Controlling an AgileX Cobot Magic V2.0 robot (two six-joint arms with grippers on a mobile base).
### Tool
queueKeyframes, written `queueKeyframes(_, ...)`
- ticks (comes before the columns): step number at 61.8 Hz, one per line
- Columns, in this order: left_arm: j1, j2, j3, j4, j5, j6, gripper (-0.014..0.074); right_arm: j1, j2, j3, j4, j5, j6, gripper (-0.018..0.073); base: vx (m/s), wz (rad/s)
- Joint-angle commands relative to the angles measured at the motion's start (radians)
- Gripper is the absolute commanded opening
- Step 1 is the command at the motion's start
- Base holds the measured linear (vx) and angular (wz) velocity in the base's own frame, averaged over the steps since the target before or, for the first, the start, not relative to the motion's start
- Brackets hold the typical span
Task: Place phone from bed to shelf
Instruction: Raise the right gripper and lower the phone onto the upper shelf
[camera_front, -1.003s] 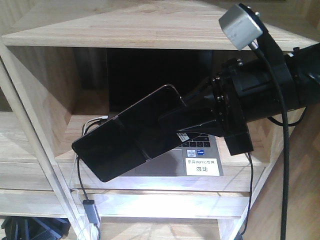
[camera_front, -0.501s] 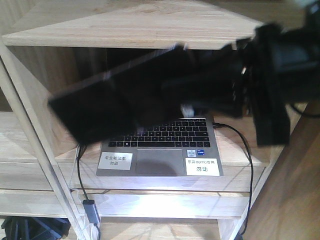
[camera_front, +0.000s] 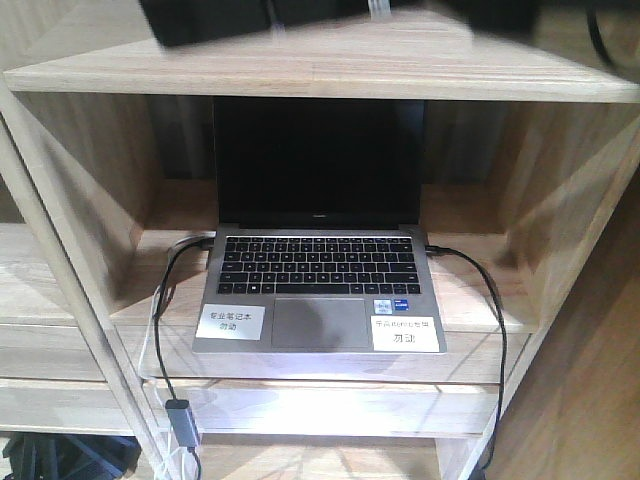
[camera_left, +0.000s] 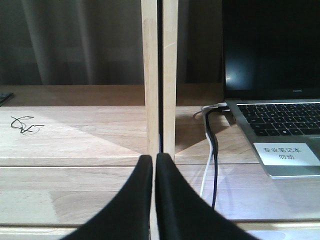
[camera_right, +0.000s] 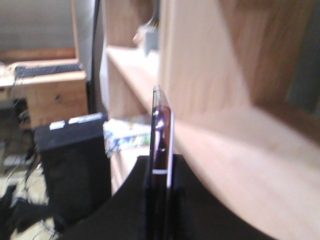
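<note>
- The step in hand, as I judge it, is the carry to the shelf (camera_front: 300, 65): the right pincer (camera_right: 159, 172) is clenched on the phone (camera_right: 161, 131), which stands edge-on between its two black fingers and rises straight up out of them.
- In the front view the phone (camera_front: 205, 20) shows only as a dark blur at the very top edge, over the shelf's top board, with the arm cut off beside it.
- Beyond the phone's thin edge, to the pincer's right, a pale wood board runs away slantwise; it looks near but not touching.
- The next move, I judge, calls for bringing the phone flat onto a board and only then letting go; tipped on edge as it is, it could slide or fall.
- The left pincer (camera_left: 154, 165) is clenched on nothing, fingers pressed together, low before an upright divider (camera_left: 159, 75); the laptop (camera_left: 280, 100) sits forward and to its right, with cables (camera_left: 212, 145) between.
- Hard to make out: the right wrist view is blurred, so which board lies beside the phone I cannot tell. The bed is in no view.
</note>
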Motion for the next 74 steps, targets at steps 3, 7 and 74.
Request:
queueKeyframes(3,-0.003,-0.005,0.001,-0.006,-0.068,-0.004,0.0001,-0.004,0.073,-0.165,0.05,-0.055,0.04,-0.0004,0.0,0.0)
queueKeyframes(7,-0.003,-0.005,0.001,-0.006,-0.068,-0.004,0.0001,-0.004,0.125,-0.232,0.05,-0.058,0.055,-0.0004,0.0,0.0)
queueKeyframes(74,-0.003,-0.005,0.001,-0.006,-0.068,-0.004,0.0001,0.0,0.64,-0.686,-0.152,-0.123,0.225,-0.0004,0.0,0.0)
